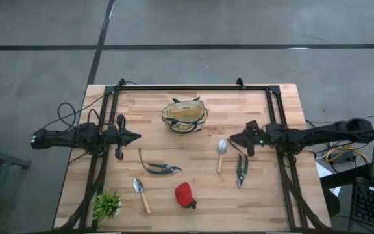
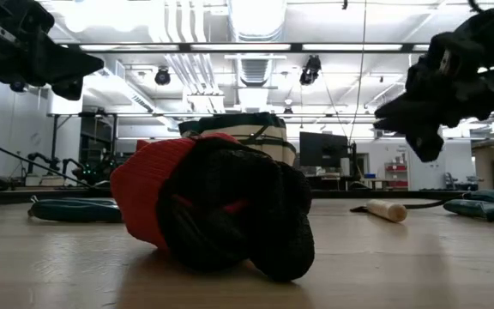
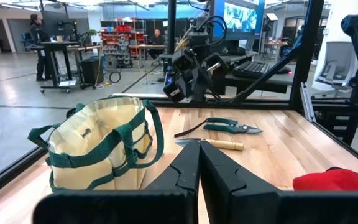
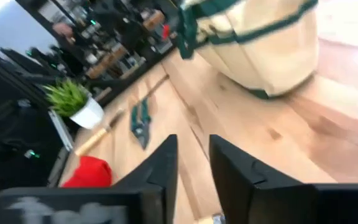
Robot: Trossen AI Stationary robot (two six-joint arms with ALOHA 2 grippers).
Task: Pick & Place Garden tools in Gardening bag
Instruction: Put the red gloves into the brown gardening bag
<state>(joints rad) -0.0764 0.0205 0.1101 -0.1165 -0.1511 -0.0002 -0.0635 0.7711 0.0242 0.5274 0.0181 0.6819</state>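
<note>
Nothing packed yet: bag [image 1: 185, 116] sits empty-looking, with both trowels [image 1: 221, 155], both shears [image 1: 161, 168] and the red glove [image 1: 185, 195] on the table in front of it; left gripper [image 1: 135, 137] pressed together, right gripper [image 1: 232, 138] slightly spread, flanking it.
</note>
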